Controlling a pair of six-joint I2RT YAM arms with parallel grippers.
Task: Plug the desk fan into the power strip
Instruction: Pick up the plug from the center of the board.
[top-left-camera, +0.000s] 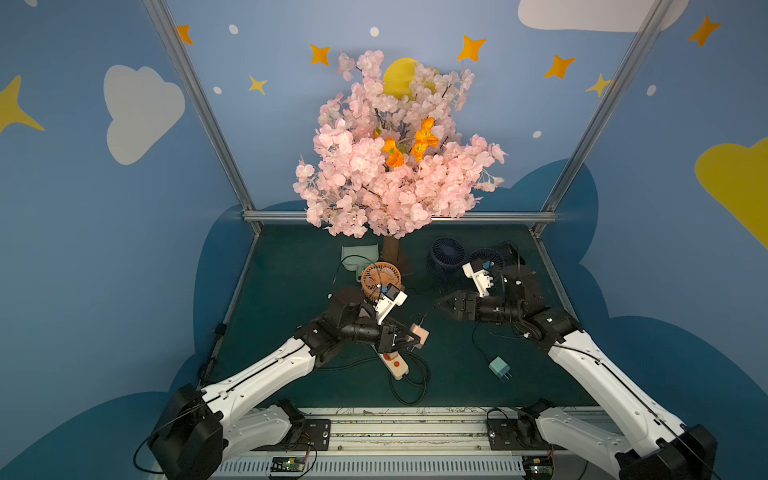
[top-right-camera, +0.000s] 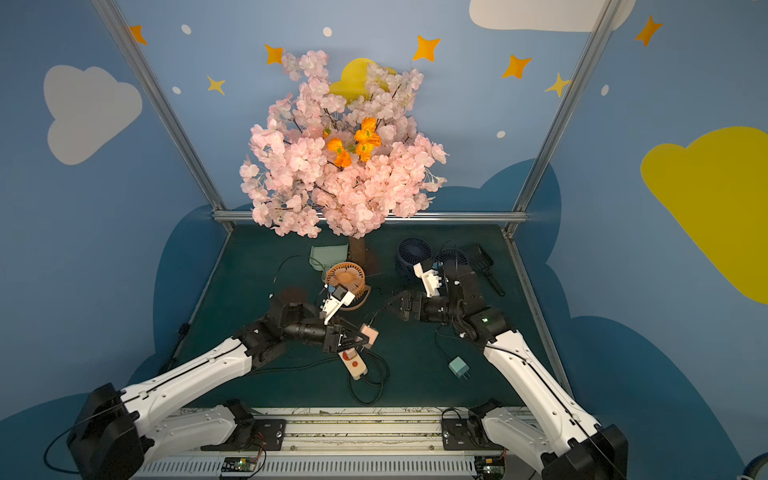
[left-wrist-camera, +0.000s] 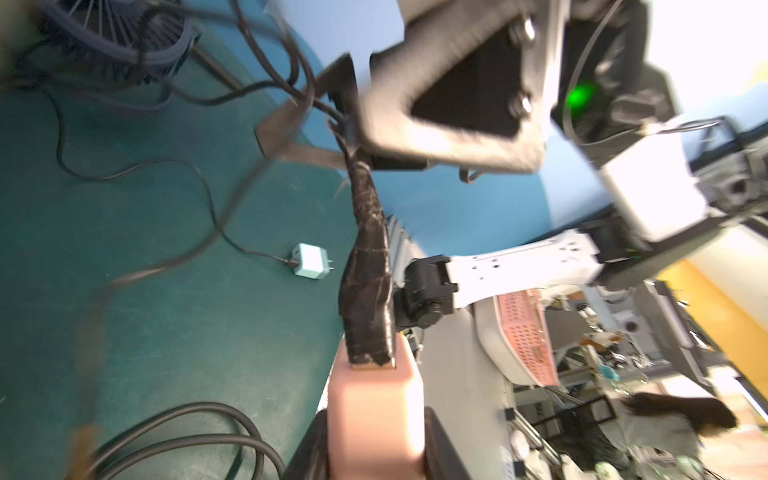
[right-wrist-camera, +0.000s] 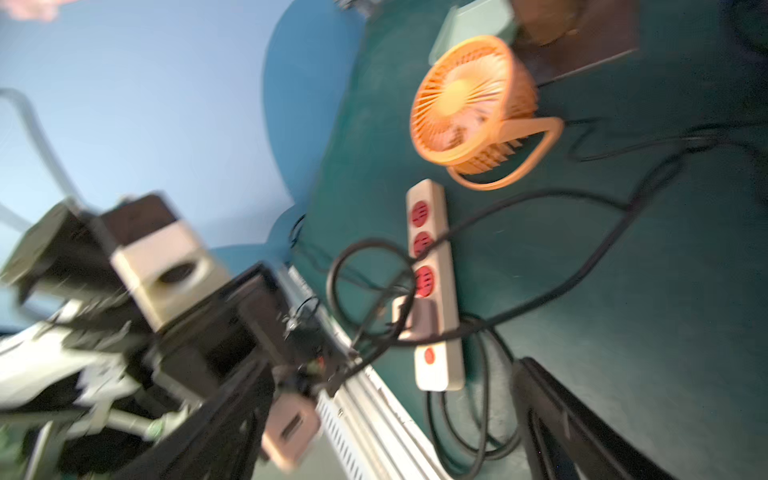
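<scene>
A: Where is there room on the dark green tabletop?

B: Mostly along the left edge by the metal frame rail, and in the near middle. The cream-coloured power strip with round red sockets lies near the front centre, its thick black cord looping toward the front edge.

A: And the arms?

B: The left gripper is clamped on a pink block-shaped plug adapter, held up just to the right of the strip. The right gripper stands wide apart, holding nothing, well right of the strip.

A: What crowds the space?

B: The orange round desk fan sits just behind the left wrist; its thin black cable crosses the strip. A mint-green square charger lies at front right. Two navy round fans and a pink blossom tree fill the back.
</scene>
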